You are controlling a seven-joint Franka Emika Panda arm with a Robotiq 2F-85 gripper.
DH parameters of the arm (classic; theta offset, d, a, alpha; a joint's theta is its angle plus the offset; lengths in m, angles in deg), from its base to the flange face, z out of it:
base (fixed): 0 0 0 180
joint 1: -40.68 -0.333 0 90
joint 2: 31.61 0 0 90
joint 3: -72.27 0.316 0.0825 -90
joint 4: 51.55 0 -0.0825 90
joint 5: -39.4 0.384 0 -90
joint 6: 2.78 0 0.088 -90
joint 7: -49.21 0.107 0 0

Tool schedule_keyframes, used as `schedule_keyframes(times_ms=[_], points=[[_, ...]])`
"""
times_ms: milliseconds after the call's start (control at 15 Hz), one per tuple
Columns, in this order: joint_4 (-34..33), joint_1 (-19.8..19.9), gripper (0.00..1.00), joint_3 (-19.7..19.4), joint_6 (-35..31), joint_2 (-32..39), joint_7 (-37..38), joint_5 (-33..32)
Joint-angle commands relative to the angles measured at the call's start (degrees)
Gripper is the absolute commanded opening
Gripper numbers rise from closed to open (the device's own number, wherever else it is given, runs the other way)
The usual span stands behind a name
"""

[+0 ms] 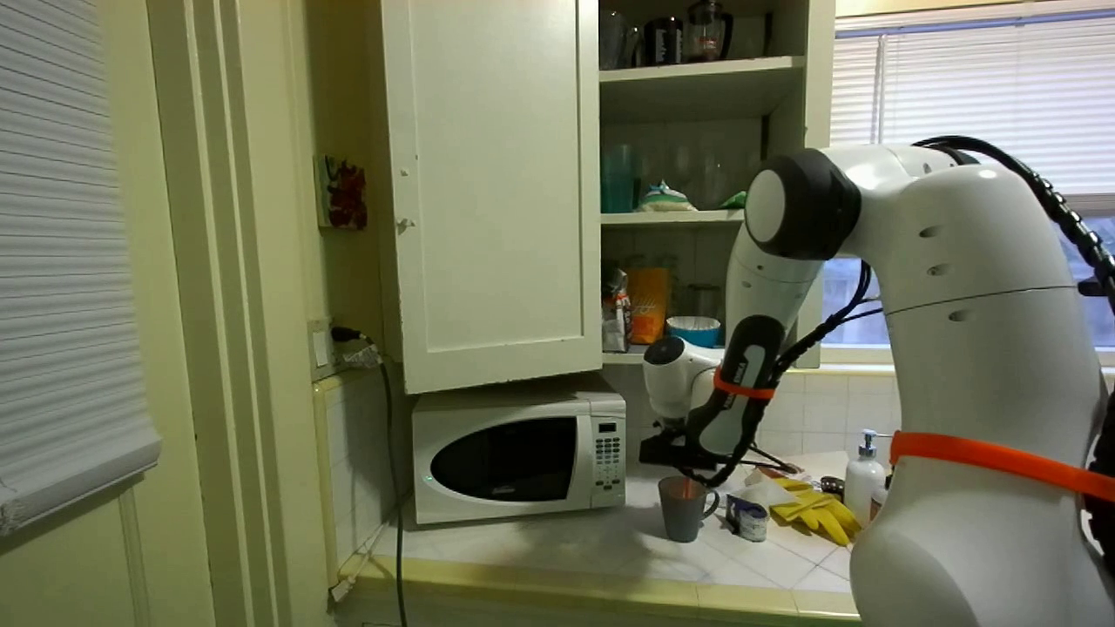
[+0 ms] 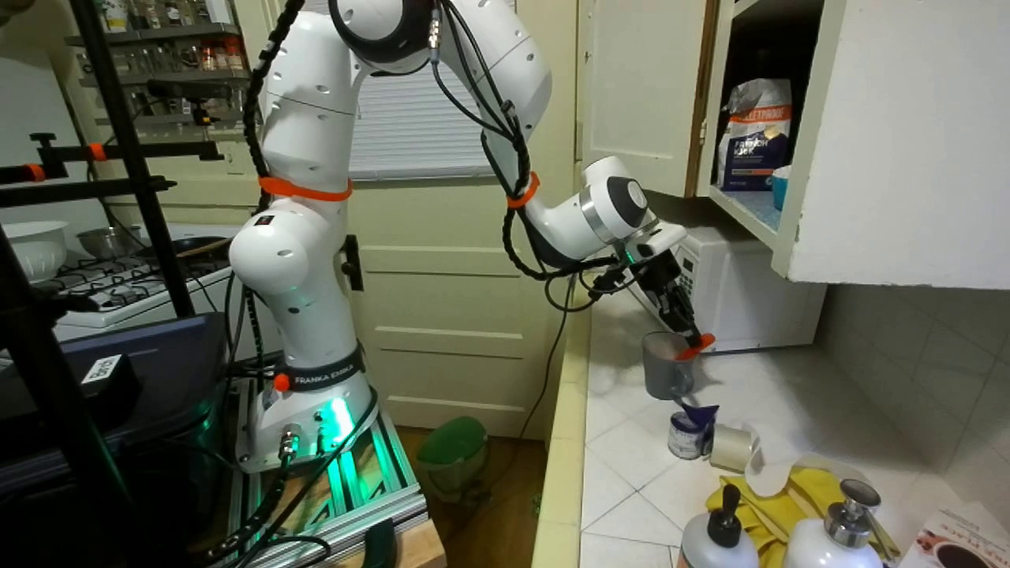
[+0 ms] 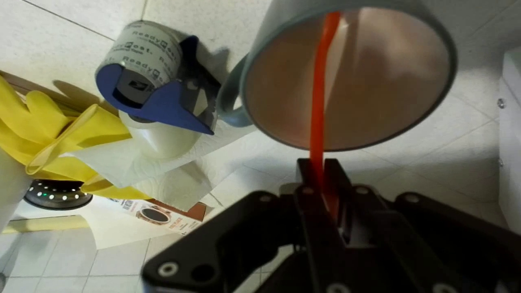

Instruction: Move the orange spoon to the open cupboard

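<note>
The orange spoon [image 3: 319, 93] stands tilted inside a grey mug [image 3: 378, 93]; its lower end is down in the mug. My gripper [image 3: 323, 169] is shut on the spoon's upper part, just outside the mug's rim. In an exterior view the gripper [image 2: 691, 335] is at the mug [image 2: 661, 375], with the orange end [image 2: 701, 345] sticking out beside the fingers. The mug [image 1: 681, 518] stands upright on the counter, in front of the microwave's right side. The open cupboard [image 1: 701, 71] is above, with its door [image 1: 496, 192] swung out to the left in that view.
A white microwave [image 1: 514, 453] stands under the cupboard door. A tape dispenser [image 2: 686, 435], a paper roll [image 2: 732, 448], yellow gloves [image 2: 805, 493] and pump bottles [image 2: 720, 544] are on the counter. Cupboard shelves hold a coffee bag [image 2: 757, 142], an orange packet [image 1: 649, 305] and a blue bowl [image 1: 694, 331].
</note>
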Motion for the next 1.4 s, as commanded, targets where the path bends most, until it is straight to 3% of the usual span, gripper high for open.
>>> schedule_keyframes(times_ms=[0, 667, 1333], points=[[0.5, 0.08, 0.03, -0.27, -1.97, -0.53, 1.58, -1.1], [2.19, 0.08, 0.03, 0.25, -1.93, -2.88, 0.71, 0.27], [7.59, -0.05, 0.03, 0.63, 0.97, -13.28, -1.25, 1.77]])
